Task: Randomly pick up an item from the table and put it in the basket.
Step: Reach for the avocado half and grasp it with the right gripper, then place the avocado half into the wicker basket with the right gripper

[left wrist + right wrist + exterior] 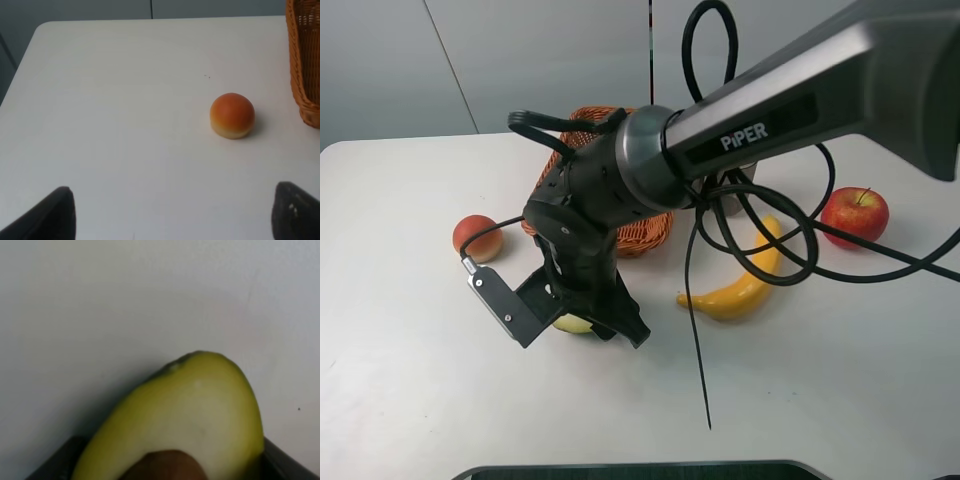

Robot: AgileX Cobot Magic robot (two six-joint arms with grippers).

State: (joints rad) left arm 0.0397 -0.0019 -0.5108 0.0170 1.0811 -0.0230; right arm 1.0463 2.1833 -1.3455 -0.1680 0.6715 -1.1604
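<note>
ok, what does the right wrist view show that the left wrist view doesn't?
Only right wrist: the half avocado close up, pale flesh showing, its brown pit at the frame edge, and the right fingers dark on either side of it. Whether they grip it I cannot tell.
Only left wrist: the peach, one wall of the basket standing apart from it, and the left fingers spread wide with nothing between them.
Both: the white table.
</note>
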